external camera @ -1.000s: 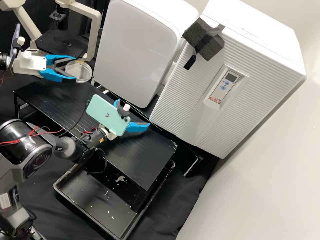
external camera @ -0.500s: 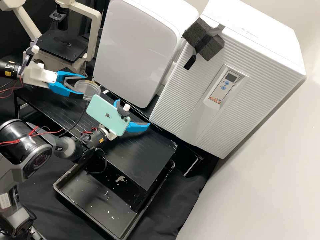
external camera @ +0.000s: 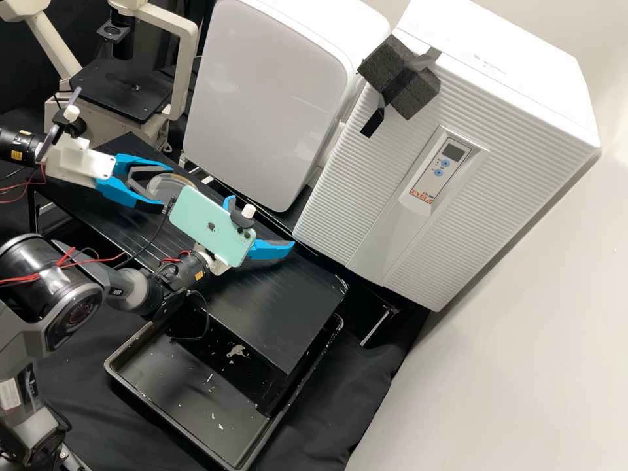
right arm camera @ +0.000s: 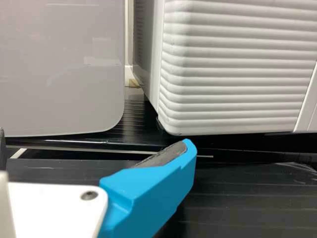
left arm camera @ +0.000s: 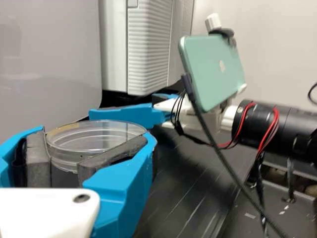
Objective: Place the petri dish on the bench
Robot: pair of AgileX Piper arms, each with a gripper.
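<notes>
In the high view my left gripper (external camera: 163, 189) is shut on the clear round petri dish (external camera: 171, 185), over the far-left part of the black bench (external camera: 288, 314); whether the dish touches the bench I cannot tell. The left wrist view has the dish (left arm camera: 96, 135) level between the grey pads of my left gripper (left arm camera: 90, 147). Farther right in the high view, my right gripper (external camera: 261, 226) stands open above the bench, partly behind its mounted phone. In the right wrist view my right gripper (right arm camera: 94, 144) has nothing between its fingers.
A microscope (external camera: 121, 88) stands behind the left arm. Two white appliances, one smooth (external camera: 268, 91) and one ribbed (external camera: 392, 170), line the bench's back edge. A black tray (external camera: 176, 399) lies at the front. The phone (external camera: 212, 226) and its cable are close to the dish.
In the high view, my left gripper has carried the dish from near the microscope rightward and down toward the bench. The right arm has kept still.
</notes>
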